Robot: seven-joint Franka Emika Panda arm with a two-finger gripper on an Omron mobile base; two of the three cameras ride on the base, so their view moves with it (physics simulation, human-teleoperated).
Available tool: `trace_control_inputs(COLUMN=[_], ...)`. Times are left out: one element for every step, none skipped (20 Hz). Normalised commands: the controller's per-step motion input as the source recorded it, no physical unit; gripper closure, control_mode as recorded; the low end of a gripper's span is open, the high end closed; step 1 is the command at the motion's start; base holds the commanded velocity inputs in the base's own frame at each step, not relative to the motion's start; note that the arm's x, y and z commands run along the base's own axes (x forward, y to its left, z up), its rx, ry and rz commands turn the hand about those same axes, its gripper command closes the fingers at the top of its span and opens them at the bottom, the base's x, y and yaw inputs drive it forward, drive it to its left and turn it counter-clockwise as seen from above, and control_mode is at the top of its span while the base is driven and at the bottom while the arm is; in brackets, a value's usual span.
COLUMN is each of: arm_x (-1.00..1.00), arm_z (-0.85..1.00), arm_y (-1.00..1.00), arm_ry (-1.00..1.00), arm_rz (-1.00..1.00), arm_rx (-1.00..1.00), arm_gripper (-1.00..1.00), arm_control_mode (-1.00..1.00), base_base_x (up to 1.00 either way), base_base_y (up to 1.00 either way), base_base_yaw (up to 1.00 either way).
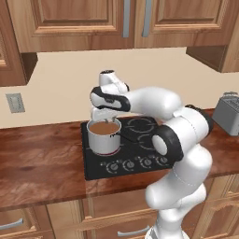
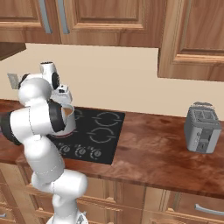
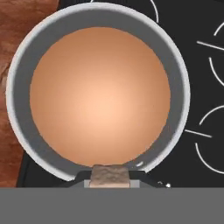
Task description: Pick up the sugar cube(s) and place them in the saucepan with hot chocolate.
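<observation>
The gripper [image 1: 105,119] is being held directly above the saucepan [image 1: 103,137], pointing straight down at it. In the hand view the saucepan [image 3: 98,89] is being seen from above, with its grey wall around the brown liquid [image 3: 99,96], which is lying just below the fingers. A small brownish block [image 3: 110,176] is being shown at the bottom edge of the hand view, between the finger tips; it may be the sugar cube, but this cannot be told with certainty. The fingers are pressed on this block, with the tips being seen against both its sides.

The saucepan is being supported by the black stove [image 1: 140,140], on the front burner at the side of the wooden counter [image 1: 42,158]. Its short dark handle [image 1: 122,136] is being pointed away from the counter side, towards the middle of the stove. In the right base view the saucepan [image 2: 69,123] is being mostly covered by the arm. A grey toaster [image 2: 201,127] is being seen on the counter, well apart from the fingers.
</observation>
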Motion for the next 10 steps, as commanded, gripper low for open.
trace_control_inputs(arm_x=[0.46,0.44,0.5,0.56,0.47,0.41,0.34,0.25,0.2,0.18], arm_z=[-0.22,-0.26,-0.32,-0.36,-0.36,-0.31,-0.31,-0.31,-0.33,-0.33], arm_y=[0.0,0.0,0.0,0.0,0.0,0.0,0.0,0.06,0.11,0.15], arm_ry=[0.02,0.03,0.02,0.04,0.04,0.04,0.05,0.06,0.07,0.07], arm_rz=[0.02,0.01,0.01,0.01,0.02,0.03,0.03,0.04,0.04,0.04], arm_rx=[0.0,0.0,0.0,0.0,0.0,0.0,0.0,0.0,0.0,0.0], arm_gripper=[1.0,1.0,1.0,1.0,1.0,1.0,1.0,1.0,1.0,1.0], arm_control_mode=[-1.0,-1.0,-1.0,-1.0,-1.0,-1.0,-1.0,-1.0,-1.0,-1.0], base_base_x=[0.0,0.0,0.0,0.0,0.0,0.0,0.0,0.0,0.0,0.0], base_base_y=[0.0,0.0,0.0,0.0,0.0,0.0,0.0,0.0,0.0,0.0], base_base_yaw=[0.0,0.0,0.0,0.0,0.0,0.0,0.0,0.0,0.0,0.0])
